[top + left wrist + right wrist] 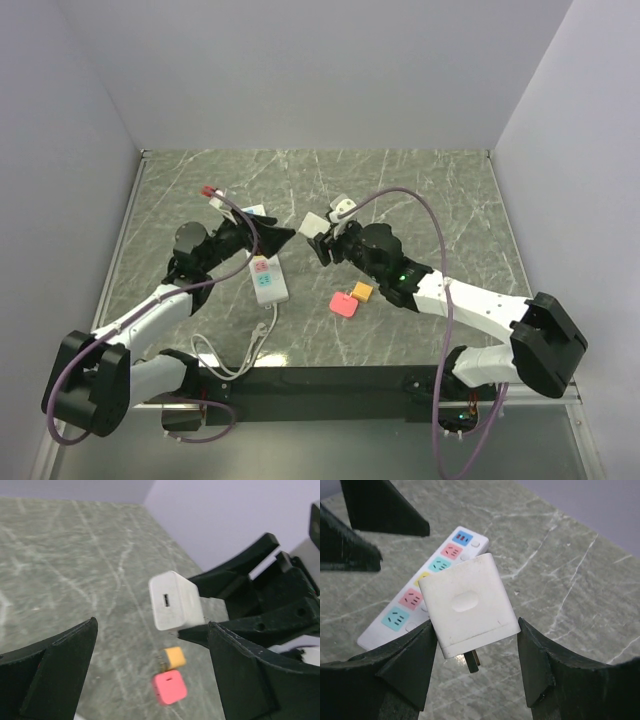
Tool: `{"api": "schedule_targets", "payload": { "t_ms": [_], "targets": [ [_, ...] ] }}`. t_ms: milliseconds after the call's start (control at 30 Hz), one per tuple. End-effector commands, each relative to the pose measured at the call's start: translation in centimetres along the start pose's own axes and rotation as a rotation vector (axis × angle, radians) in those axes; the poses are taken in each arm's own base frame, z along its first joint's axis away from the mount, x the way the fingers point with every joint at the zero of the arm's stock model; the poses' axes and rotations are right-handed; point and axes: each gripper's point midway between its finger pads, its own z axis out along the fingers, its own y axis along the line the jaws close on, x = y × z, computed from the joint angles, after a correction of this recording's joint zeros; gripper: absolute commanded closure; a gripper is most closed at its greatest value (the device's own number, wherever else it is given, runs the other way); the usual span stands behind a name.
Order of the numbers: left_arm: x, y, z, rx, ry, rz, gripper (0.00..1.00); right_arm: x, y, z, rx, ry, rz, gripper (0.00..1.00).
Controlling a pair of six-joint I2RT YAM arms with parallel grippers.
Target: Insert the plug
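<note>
My right gripper (320,240) is shut on a white plug (312,222) and holds it in the air, right of the power strip (268,280). In the right wrist view the plug (467,602) sits between my fingers, its metal prongs pointing down, with the white power strip (415,600) and its coloured sockets behind it. My left gripper (265,240) is open and empty, high above the strip's far end. In the left wrist view the plug (175,602) hangs ahead of the open left gripper (150,642).
A pink plug (343,304) and a small orange plug (362,291) lie on the marble table right of the strip; both show in the left wrist view, pink (170,687) and orange (175,656). The strip's white cable (240,355) loops toward the near edge.
</note>
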Motion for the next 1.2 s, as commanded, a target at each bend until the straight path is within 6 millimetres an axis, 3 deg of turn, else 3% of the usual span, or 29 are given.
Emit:
{"api": "schedule_targets", "payload": {
  "t_ms": [0,233,367,567,733,767,800,867,900,1000,1100,1167],
  "targets": [
    [-0.8,-4.2,0.8,0.163,-0.020,-0.004,0.03,-4.7,0.0,-0.8,-0.014,-0.171,-0.003,0.69],
    [-0.2,-5.0,2.6,0.151,0.001,-0.009,0.05,-5.1,0.9,-1.7,-0.063,-0.220,0.015,0.69],
    [-0.1,-5.6,3.0,0.189,0.000,-0.028,0.12,-5.2,1.4,-2.1,-0.092,-0.233,0.021,0.69],
    [0.4,-5.9,3.7,0.225,0.010,-0.052,0.32,-5.6,2.1,-3.1,-0.131,-0.262,0.025,0.67],
    [0.5,-6.4,4.0,0.267,0.019,-0.052,0.63,-5.0,2.3,-3.2,-0.147,-0.249,0.007,0.63],
    [0.7,-6.5,4.0,0.275,0.029,-0.049,0.68,-4.9,2.6,-3.2,-0.162,-0.247,0.002,0.61],
    [1.1,-6.3,4.2,0.275,0.044,-0.051,0.81,-4.8,2.8,-3.1,-0.170,-0.239,-0.003,0.55],
    [1.3,-6.4,4.4,0.296,0.067,-0.040,0.96,-4.8,2.9,-3.0,-0.183,-0.233,-0.011,0.46],
    [1.6,-6.3,4.5,0.299,0.081,-0.038,1.00,-4.6,3.1,-2.9,-0.192,-0.219,-0.025,0.34],
    [1.8,-6.2,4.7,0.297,0.115,0.010,1.00,-3.9,3.6,-3.1,-0.237,-0.177,-0.088,0.18],
    [1.0,-6.0,4.7,0.276,0.127,0.097,1.00,-3.3,3.3,-4.1,-0.243,-0.145,-0.148,0.14],
    [0.7,-5.8,4.4,0.268,0.128,0.148,1.00,-4.1,2.8,-5.3,-0.236,-0.169,-0.165,0.13]
  ]
}}
